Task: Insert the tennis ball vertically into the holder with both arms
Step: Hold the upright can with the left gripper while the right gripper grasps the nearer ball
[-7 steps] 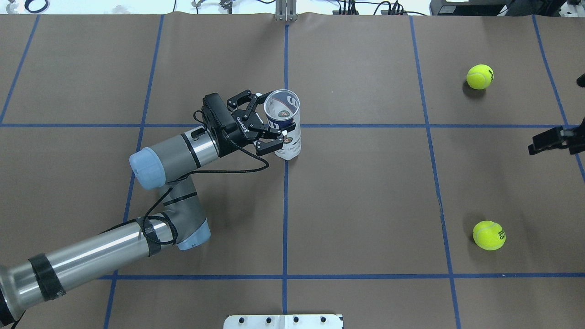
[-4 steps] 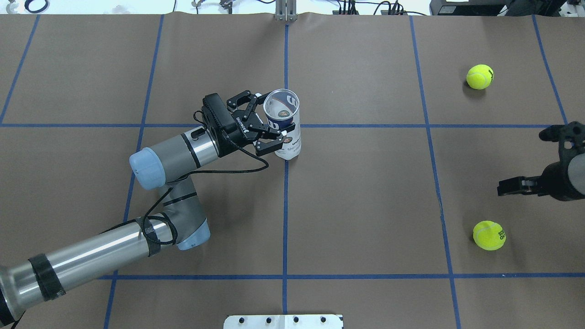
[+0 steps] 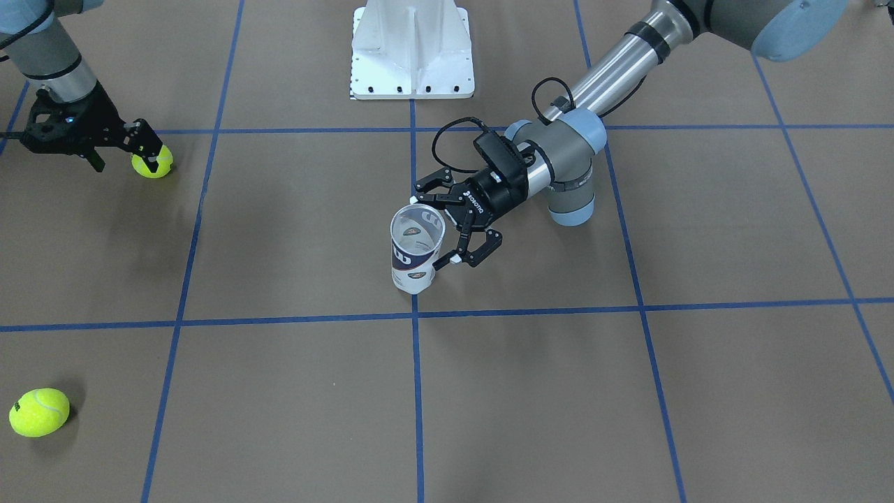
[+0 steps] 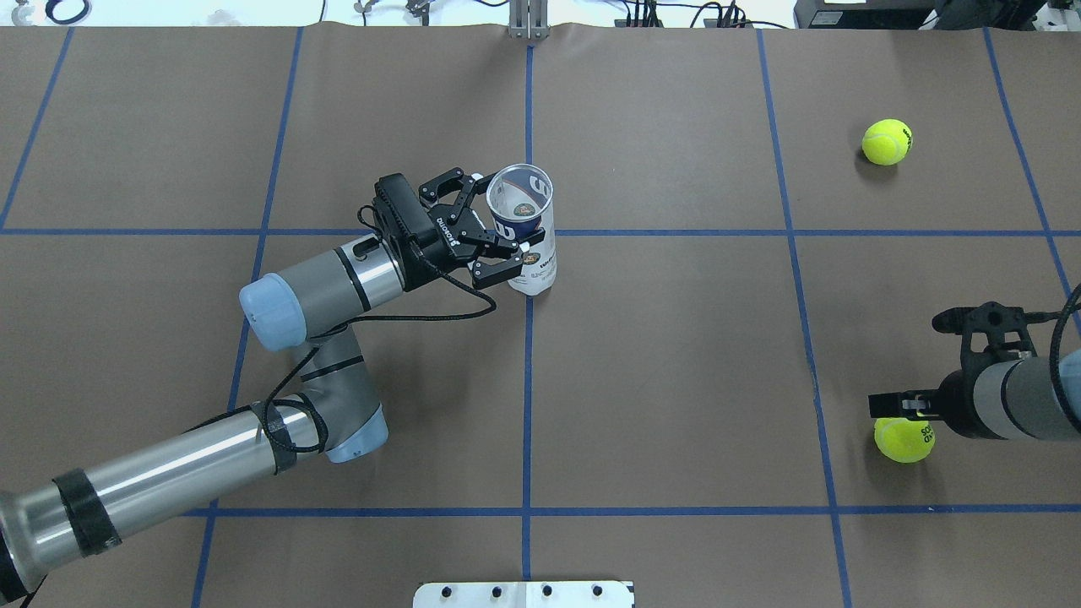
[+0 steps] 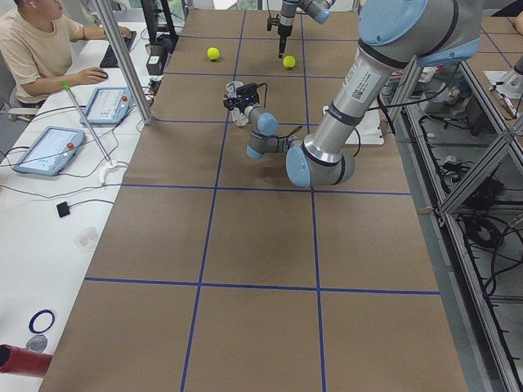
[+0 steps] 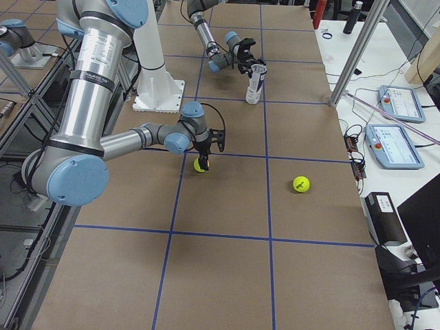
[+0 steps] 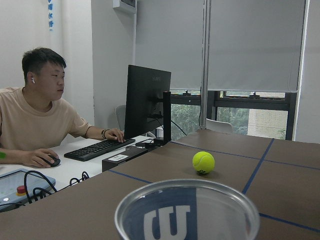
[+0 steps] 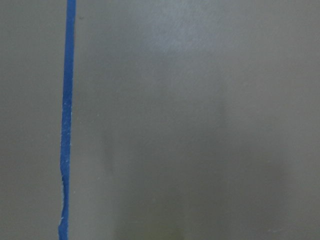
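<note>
**Item 1: left gripper (image 3: 436,229).** Its fingers are open on opposite sides of the holder (image 3: 413,269), below the rim. The gripper is wide open (the left wrist view shows only the open rim, not the pads).

**Item 2: holder.** It stands upright between the left fingers with its base on the table (image 3: 628,391). Its long axis is vertical and its mouth faces up. No ball is seen inside.

**Item 3: right gripper (image 3: 120,152).** It points down with its fingers spread wide and has nothing in its hold.

**Item 4: near tennis ball (image 3: 154,162).** It rests on the table just below the right fingertips. The front view shows it close against one finger, and the side view puts it underneath. Whether it sits squarely between the fingers cannot be told, since the right wrist view shows only bare table and a blue tape line (image 8: 66,120).

**Item 5: far tennis ball (image 3: 39,412).** It lies well apart from both sets of fingers.

**Governing relation (judgement).**
- The near ball lies beneath the right fingers, so the right arm is much the nearer to it, and the left is taken up with the holder.
- The holder stands well apart from the right fingers, toward the robot's left.
- The coming move probably calls for a short straight drop and a close on the ball.
- A carry would then bring the ball above the upturned mouth, in line with the vertical axis.
</note>
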Motion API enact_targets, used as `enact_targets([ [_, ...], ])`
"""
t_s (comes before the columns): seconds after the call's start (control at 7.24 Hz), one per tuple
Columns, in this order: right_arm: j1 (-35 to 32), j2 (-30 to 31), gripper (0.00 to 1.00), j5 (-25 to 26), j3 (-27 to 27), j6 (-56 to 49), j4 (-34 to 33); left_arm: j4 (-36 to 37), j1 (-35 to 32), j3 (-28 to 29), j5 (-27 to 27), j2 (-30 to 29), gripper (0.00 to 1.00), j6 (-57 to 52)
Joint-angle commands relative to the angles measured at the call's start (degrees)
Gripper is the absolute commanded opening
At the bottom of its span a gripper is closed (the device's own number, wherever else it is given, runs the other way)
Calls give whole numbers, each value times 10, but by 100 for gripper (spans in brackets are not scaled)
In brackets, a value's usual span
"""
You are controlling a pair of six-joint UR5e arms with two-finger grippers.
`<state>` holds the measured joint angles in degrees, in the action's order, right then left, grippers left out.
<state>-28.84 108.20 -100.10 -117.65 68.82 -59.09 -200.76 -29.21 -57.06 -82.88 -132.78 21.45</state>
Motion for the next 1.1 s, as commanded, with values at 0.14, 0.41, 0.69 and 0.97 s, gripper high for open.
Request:
enact_targets([
  [0.14,48,15,96,29,1,4,0,-2,1,-2,0,9,99,0],
  [0.41,48,13,4,23,-4,24,0,-2,4,-3,0,12,99,0],
  [0.69,20,-4,0,-2,-14,24,-2,-2,4,-6,0,11,99,0],
  [0.97,-64,-69,0,-90,-14,23,-14,-2,4,-6,0,11,99,0],
])
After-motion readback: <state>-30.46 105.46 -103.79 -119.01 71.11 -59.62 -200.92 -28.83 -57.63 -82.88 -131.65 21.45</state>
